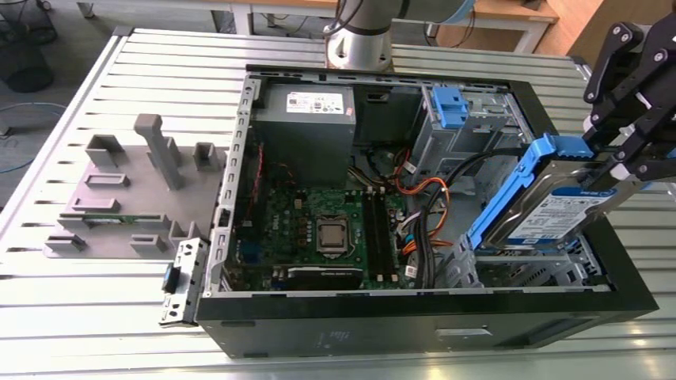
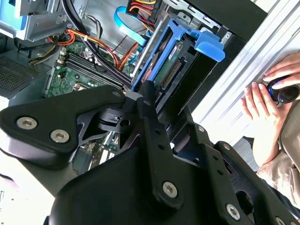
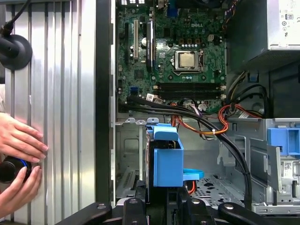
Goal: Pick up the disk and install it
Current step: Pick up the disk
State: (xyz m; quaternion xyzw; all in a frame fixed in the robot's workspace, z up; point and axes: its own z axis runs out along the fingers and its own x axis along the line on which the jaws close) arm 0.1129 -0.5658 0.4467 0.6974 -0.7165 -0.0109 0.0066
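At the exterior view's right, the black gripper [image 1: 613, 168] has its fingers [image 2: 148, 105] clamped on the upper end of the disk [image 1: 560, 210], a silver-grey metal hard drive in a blue plastic frame, tilted over the open black computer case's [image 1: 423, 321] drive bay [image 1: 528, 273], apparently for sliding in.

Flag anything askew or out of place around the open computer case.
The disk, gripped by the gripper, hangs tilted over the drive bay, not seated. A person's hands lie on the table right beside the case.
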